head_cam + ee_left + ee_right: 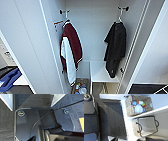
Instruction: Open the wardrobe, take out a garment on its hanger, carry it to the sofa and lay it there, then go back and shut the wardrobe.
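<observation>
From the head view the wardrobe (51, 45) stands open, the black garment (115, 47) on its hanger (120, 17) at the right hook, beside a maroon jacket (71, 50); the taking-out step is in hand, calling for a reach up to that hook; the wrist views show dark floor (7, 125) and baskets (137, 105) low in the wardrobe, and the right claw is open, though I cannot tell the left claw's state

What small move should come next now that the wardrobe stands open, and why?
Probably raise the right arm toward the hanger of the black garment. The wardrobe is open, the garment hangs untouched on the right, opposite the maroon jacket.
</observation>
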Tool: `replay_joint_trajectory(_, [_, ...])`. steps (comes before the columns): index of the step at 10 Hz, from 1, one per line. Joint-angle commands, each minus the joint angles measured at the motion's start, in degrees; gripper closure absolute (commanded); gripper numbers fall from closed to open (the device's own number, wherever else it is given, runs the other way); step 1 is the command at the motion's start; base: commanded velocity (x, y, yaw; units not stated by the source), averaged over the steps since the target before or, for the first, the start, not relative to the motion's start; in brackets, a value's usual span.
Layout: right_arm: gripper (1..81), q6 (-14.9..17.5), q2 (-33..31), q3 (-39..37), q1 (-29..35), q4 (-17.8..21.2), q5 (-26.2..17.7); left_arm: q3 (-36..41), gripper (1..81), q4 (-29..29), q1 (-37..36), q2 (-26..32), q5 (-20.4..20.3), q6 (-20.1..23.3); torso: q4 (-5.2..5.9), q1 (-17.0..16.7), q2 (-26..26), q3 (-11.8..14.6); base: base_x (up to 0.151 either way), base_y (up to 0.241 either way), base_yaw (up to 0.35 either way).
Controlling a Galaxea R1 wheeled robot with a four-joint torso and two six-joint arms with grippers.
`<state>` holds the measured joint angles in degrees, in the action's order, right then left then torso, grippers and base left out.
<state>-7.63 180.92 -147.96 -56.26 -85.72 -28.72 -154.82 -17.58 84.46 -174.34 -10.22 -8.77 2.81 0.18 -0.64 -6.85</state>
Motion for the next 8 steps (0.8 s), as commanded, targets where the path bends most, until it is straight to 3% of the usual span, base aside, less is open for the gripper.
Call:
replay_joint_trajectory(1, [1.0,-4.1,0.5,0.0,9.0,-2.8,-6.3,0.2,1.0,-0.4,-2.2,-0.4,2.5,0.5,0.0,0.0,0.0,0.0,0.0,0.0,0.0])
replay_joint_trajectory(3, [1.0,-9.9,-1.1,0.0,9.6,-5.5,-11.6,0.1,1.0,-1.1,-2.2,-1.5,2.5,1.0,0.0,0.0,0.0,0.0,0.0,0.0,0.0])
replay_joint_trajectory(7, [1.0,-21.4,-6.9,-0.1,10.3,-5.5,-18.2,0.4,1.0,-1.1,-2.2,-1.5,2.1,1.0,0.0,0.0,0.0,0.0,0.0,0.0,0.0])
replay_joint_trajectory(8, [1.0,-22.6,-8.4,-0.1,10.1,-5.2,-19.9,0.4,1.0,-1.2,-2.1,-1.7,2.0,1.1,0.0,0.0,0.0,0.0,0.0,0.0,0.0])
